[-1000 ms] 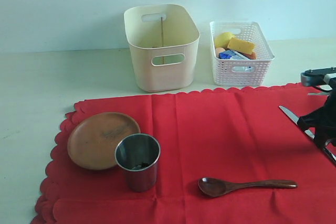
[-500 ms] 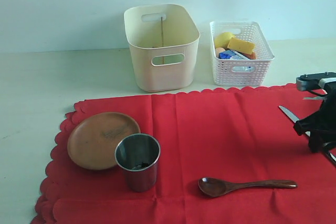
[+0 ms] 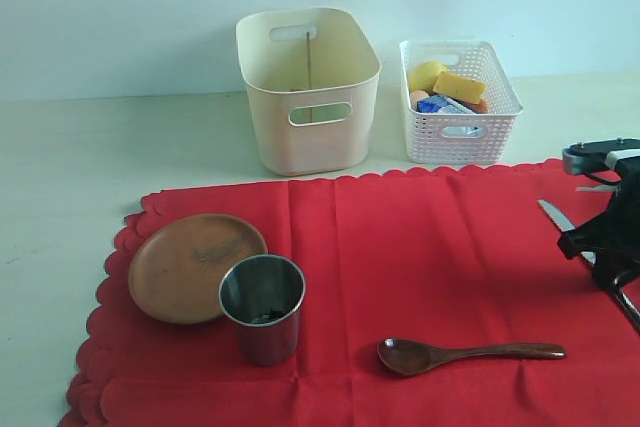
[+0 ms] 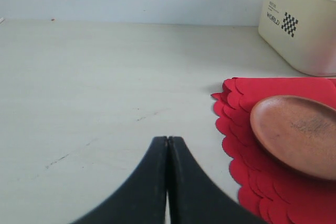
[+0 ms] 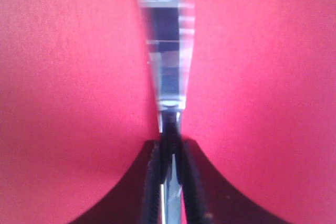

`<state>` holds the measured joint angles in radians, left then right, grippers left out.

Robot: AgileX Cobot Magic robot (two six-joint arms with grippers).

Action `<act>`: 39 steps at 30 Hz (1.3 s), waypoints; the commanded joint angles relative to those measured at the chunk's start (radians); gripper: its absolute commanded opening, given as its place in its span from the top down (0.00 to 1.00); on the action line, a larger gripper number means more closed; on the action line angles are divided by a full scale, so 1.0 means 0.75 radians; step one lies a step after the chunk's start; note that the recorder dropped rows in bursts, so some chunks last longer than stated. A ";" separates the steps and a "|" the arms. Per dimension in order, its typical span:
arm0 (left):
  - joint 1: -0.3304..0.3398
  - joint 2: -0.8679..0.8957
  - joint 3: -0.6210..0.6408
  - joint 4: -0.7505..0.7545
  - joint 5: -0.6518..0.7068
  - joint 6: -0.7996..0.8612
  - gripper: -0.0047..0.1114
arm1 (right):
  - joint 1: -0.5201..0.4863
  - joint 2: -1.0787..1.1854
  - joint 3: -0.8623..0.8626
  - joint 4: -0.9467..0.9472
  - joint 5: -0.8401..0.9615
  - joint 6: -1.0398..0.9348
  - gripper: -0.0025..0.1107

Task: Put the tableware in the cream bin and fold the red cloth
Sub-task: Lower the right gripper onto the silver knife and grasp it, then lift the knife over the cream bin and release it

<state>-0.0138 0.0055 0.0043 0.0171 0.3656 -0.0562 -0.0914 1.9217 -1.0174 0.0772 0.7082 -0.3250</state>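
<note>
the right hand (image 5: 169, 129) is clamped on the metal knife (image 3: 553, 215) at the right edge of the red cloth (image 3: 420, 247), while the left hand (image 4: 167, 150) is pressed together over the tabletop (image 4: 94, 87) near the brown plate (image 4: 299, 132).

Even, bright, soft light; faint shadows beside the cup (image 3: 262, 307) and spoon (image 3: 470, 353). The knife (image 5: 167, 51) close-up is blurred.

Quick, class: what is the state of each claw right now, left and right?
Left claw: closed, holding nothing.
Right claw: closed on the metal knife.
</note>
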 commanded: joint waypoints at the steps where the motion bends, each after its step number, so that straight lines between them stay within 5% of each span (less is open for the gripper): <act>1: -0.009 -0.007 -0.006 -0.003 -0.019 -0.004 0.96 | -0.003 -0.001 0.007 -0.009 0.024 0.021 0.98; 13: -0.009 -0.007 -0.006 -0.003 -0.019 -0.004 0.96 | -0.003 -0.222 0.004 0.081 0.025 0.027 0.98; 19: -0.009 -0.007 -0.006 -0.003 -0.019 -0.004 0.96 | -0.003 -0.388 -0.016 0.451 0.032 -0.234 0.98; 24: -0.009 -0.007 -0.006 -0.003 -0.019 -0.004 0.96 | 0.130 -0.448 -0.076 0.538 0.026 -0.327 0.98; 32: -0.009 -0.007 -0.006 -0.003 -0.019 -0.004 0.96 | 0.402 -0.414 -0.334 0.608 -0.114 -0.327 0.98; 39: -0.009 -0.007 -0.006 -0.003 -0.019 -0.004 0.96 | 0.526 -0.050 -0.904 0.669 -0.101 -0.357 0.98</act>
<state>-0.0138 0.0055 0.0043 0.0171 0.3656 -0.0562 0.2888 1.7873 -1.5548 0.5684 0.6444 -0.5705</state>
